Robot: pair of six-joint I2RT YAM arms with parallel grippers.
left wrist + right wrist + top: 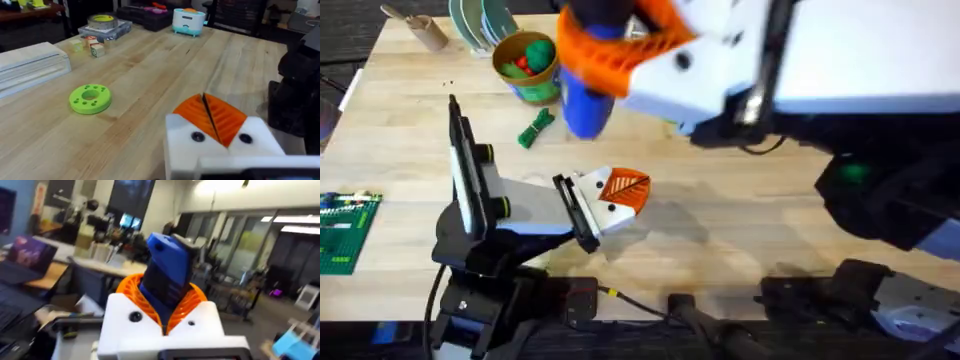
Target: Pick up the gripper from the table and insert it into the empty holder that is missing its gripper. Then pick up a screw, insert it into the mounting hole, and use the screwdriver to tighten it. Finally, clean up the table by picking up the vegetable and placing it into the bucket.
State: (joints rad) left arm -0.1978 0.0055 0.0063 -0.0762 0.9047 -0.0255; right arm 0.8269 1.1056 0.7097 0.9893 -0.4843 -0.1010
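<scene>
We see the right gripper (620,50) raised close under the overhead camera, large and blurred, its white mounts and orange ribbed pads clamped around the screwdriver (585,105) — a thick bright-blue cylinder with a black section. In the right wrist view the screwdriver (167,277) stands between the orange pads (131,287), which press its sides.

The left gripper (620,195) rests low over the light wooden bench (740,220), near the middle of the overhead view. Its two orange ribbed wedges meet along a thin dark seam in the left wrist view (212,120), so the fingers are pressed together with nothing between them; each white angular holder (182,145) carries a dark round screw head.

The vegetable (535,128) — a small dark green leafy bundle — lies on the planks at about eleven o'clock from the left gripper, just beside the bucket (530,68). That round tin has a green side and yellow rim, with red and green pieces inside.

A flat lime-green disc (90,98) with a ring of small holes lies on the bench grain in the left wrist view.
</scene>
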